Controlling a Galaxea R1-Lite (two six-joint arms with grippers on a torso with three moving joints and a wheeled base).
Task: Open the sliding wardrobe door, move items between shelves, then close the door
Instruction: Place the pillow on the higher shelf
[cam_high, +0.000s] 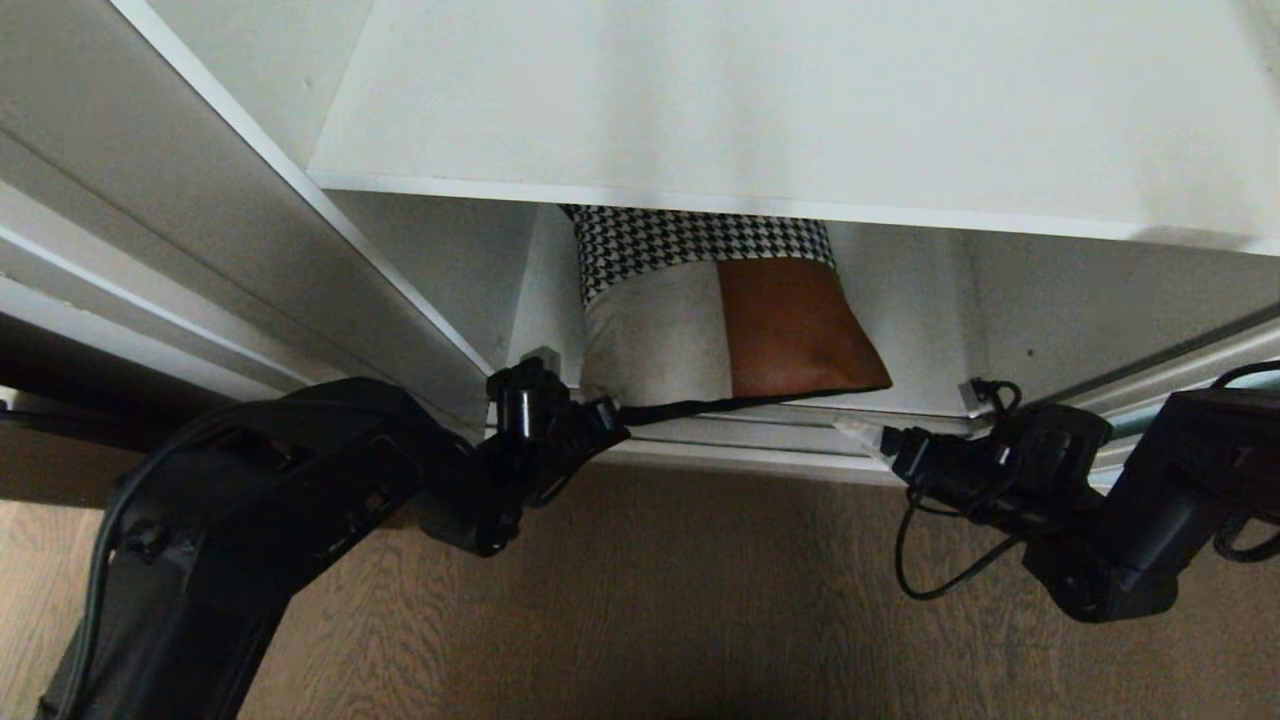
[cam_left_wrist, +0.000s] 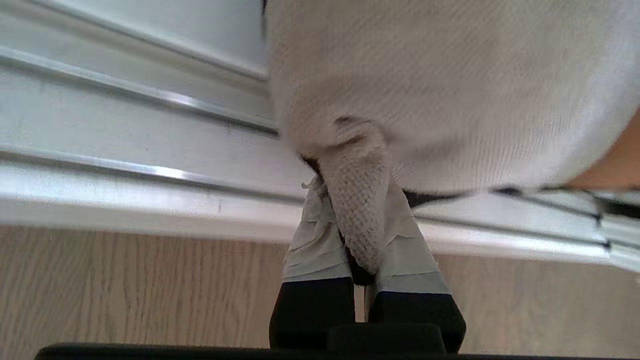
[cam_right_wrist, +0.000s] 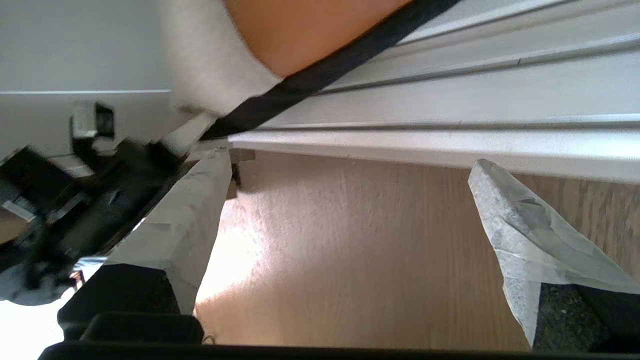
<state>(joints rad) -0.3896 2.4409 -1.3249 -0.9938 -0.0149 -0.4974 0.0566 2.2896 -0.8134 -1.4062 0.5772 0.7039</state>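
Cushion pinched at the bottom of the wardrobe

Head view: the cushion leans on the lowest shelf, left gripper at its corner, right gripper just beside.
Left wrist: fingers clenched on the cushion's beige corner.
Right wrist: fingers spread wide, empty, above the floor.

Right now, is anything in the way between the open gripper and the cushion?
Nothing visible. The right gripper hangs open just off the cushion near its brown corner, with only bare door track between.

Wood-grain floor, aluminium door track
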